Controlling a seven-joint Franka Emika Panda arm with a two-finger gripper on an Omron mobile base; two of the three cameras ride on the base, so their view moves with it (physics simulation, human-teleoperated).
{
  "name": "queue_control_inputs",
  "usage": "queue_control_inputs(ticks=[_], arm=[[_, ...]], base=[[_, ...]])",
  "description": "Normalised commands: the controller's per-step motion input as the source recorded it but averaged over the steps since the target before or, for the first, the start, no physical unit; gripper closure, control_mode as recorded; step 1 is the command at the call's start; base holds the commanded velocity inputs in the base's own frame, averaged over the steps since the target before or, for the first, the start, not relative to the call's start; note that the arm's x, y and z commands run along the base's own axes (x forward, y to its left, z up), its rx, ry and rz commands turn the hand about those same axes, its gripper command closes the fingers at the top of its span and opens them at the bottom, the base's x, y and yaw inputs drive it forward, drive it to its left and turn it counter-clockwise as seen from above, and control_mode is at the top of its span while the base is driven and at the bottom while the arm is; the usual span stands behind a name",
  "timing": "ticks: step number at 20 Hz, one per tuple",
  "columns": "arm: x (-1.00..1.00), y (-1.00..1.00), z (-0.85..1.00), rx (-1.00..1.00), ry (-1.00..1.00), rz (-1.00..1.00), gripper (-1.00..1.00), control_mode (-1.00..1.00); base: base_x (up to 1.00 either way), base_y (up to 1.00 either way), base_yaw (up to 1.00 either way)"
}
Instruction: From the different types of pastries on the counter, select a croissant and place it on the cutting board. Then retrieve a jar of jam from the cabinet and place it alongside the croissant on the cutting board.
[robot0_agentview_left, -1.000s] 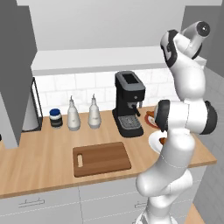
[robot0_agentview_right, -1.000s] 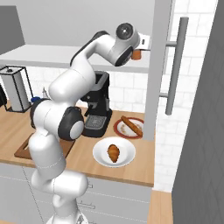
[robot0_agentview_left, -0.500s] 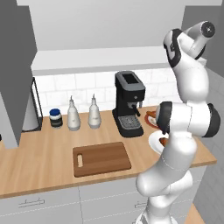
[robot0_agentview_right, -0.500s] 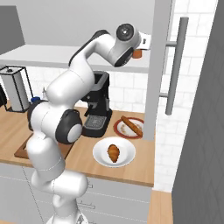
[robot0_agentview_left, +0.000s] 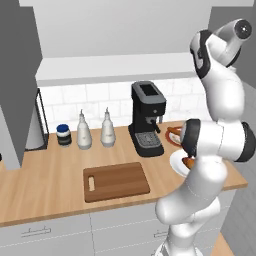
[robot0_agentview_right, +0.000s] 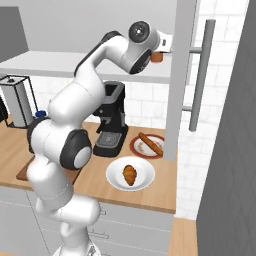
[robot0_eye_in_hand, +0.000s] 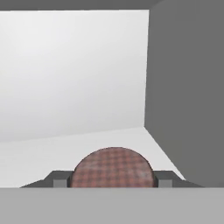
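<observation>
My gripper (robot0_agentview_right: 163, 50) is raised into the open upper cabinet, shut on the jar of jam (robot0_agentview_right: 159, 56), a small orange-brown jar. In the hand view the jar's brownish lid (robot0_eye_in_hand: 113, 168) sits between the two finger tips (robot0_eye_in_hand: 61, 179) above the white cabinet shelf. The croissant (robot0_agentview_right: 129, 175) lies on a white plate (robot0_agentview_right: 114, 176) on the counter (robot0_agentview_right: 160, 192). The stick-shaped pastry (robot0_agentview_right: 150, 144) rests on a red-rimmed plate behind it. The cutting board (robot0_agentview_left: 116, 181) lies bare on the counter, left of the arm.
The open cabinet door (robot0_agentview_right: 182, 75) with its long bar handle (robot0_agentview_right: 199, 75) hangs right beside the hand. A black coffee machine (robot0_agentview_left: 147, 126) stands behind the board. Two white bottles (robot0_agentview_left: 95, 131), a blue-lidded dark jar (robot0_agentview_left: 63, 135) and a paper-towel stand (robot0_agentview_left: 36, 122) line the back left.
The hand has shifted slightly to the right in the left base view, with the jar still in it. Nothing on the counter has moved.
</observation>
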Motion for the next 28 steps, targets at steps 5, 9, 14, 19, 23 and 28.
queue_control_inputs(ticks=[5,9,14,19,23,28], arm=[[-0.51,0.00,0.01,0.04,0.00,-0.02,1.00,-1.00],[-0.62,0.24,-0.09,0.02,0.00,-0.01,1.00,-1.00],[-0.57,0.64,-0.19,0.00,0.00,-0.01,1.00,-1.00],[-0.71,0.53,-0.17,0.00,0.00,-0.04,1.00,-1.00],[-1.00,0.29,-0.06,0.00,0.00,-0.09,1.00,-1.00],[-0.96,0.34,-0.14,0.00,0.00,-0.09,1.00,-1.00]], base=[[0.00,0.00,0.00],[0.00,0.00,0.00],[0.00,0.00,0.00],[0.00,0.00,0.00],[0.00,0.00,0.00],[0.00,0.00,0.00]])
